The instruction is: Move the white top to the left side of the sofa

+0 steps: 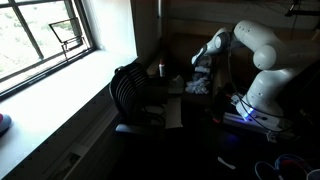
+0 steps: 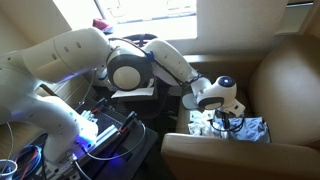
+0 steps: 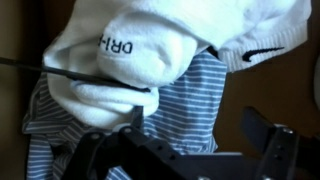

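The white sock (image 3: pixel 150 50), a soft pale garment with printed lettering and a swoosh, lies bunched across the upper wrist view. It rests partly on a grey-blue striped cloth (image 3: pixel 185 95). My gripper (image 3: pixel 200 130) hangs just above them, open, its jaws wide apart with striped cloth and bare brown sofa showing below the gap. The left finger (image 3: pixel 135 122) stands at the white sock's lower edge; the right one is over bare brown sofa (image 3: pixel 265 85). In an exterior view the gripper (image 2: pixel 222 116) hovers over both cloths on the sofa (image 2: pixel 285 70) seat, white sock (image 2: pixel 203 122) beside it.
A black slatted chair (image 1: pixel 130 88) stands by the window (image 1: pixel 50 35). The sofa's tall back and front arm (image 2: pixel 230 158) enclose the seat. Tangled cables (image 2: pixel 30 160) and lit electronics (image 2: pixel 100 130) sit near the robot base. A small bottle (image 1: pixel 161 70) stands behind the chair.
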